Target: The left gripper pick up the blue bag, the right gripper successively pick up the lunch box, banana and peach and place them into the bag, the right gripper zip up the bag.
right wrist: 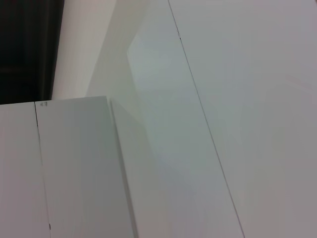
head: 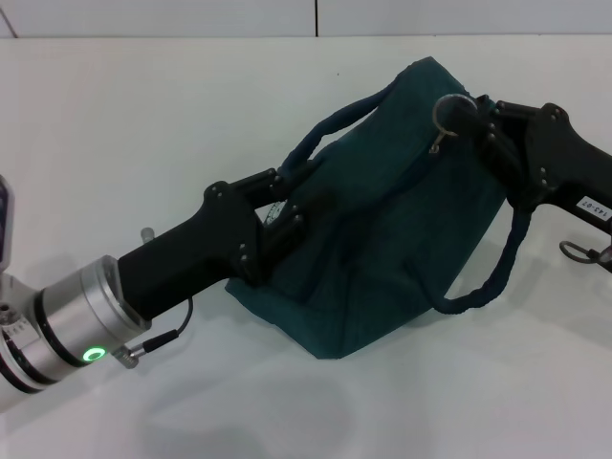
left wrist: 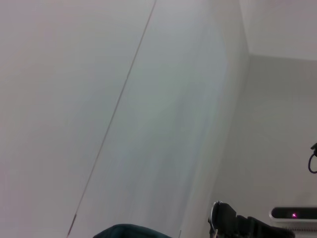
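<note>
The left gripper point(head: 279, 212), a black two-fingered claw on a black arm with a silver cylindrical wrist and a green light, reaches in from the near side of the large dark teal fabric bag point(head: 382, 249). Its fingers are partly open on the bag's near upper edge, just below the near loop handle point(head: 330, 129). This position looks meant to brace the bag, so that the top cannot slide while the zip is drawn along it.

The bag lies slumped on the white table point(head: 143, 124), its top seam appearing closed along most of its length. The second loop handle point(head: 497, 277) droops over the bag's right side onto the table. No lunch box, banana or peach shows beside the bag, so they are probably inside already.

At the bag's far upper corner, the right gripper point(head: 457, 113), a black claw on a black arm with a small white label, meets the fabric. A small metal ring point(head: 442, 126), likely the zip pull, hangs at its tip. Whether its fingers pinch that pull I cannot tell. Judging by this, zipping is nearly finished.
</note>
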Robot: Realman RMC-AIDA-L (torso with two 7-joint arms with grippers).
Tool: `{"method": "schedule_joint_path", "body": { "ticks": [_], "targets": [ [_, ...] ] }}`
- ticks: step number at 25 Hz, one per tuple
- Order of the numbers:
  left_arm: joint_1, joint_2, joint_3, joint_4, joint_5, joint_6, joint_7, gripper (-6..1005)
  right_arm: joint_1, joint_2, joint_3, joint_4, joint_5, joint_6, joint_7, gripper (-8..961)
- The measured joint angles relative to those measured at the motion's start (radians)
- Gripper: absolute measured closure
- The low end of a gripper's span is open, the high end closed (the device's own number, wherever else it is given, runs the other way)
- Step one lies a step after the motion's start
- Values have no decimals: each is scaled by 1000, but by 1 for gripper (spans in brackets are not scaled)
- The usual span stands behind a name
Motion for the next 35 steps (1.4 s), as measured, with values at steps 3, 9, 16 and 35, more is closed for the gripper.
{"method": "schedule_joint_path", "body": {
  "ticks": [3, 9, 16, 35],
  "targets": [
    [-3, 0, 2, 0, 1, -4, 1, 703, 0, 0, 0, 0, 0, 0, 0, 941],
    [-6, 0, 6, 0, 1, -11, 12, 712, 0, 0, 0, -1, 1, 0, 0, 941],
    [-6, 0, 6, 0, 1, -11, 13, 915, -3, 0, 7, -1, 3, 0, 1, 940],
    [42, 6, 30, 50, -4, -8, 8, 936, -33, -6, 58, 24, 114, 151, -67, 940]
  ]
}}
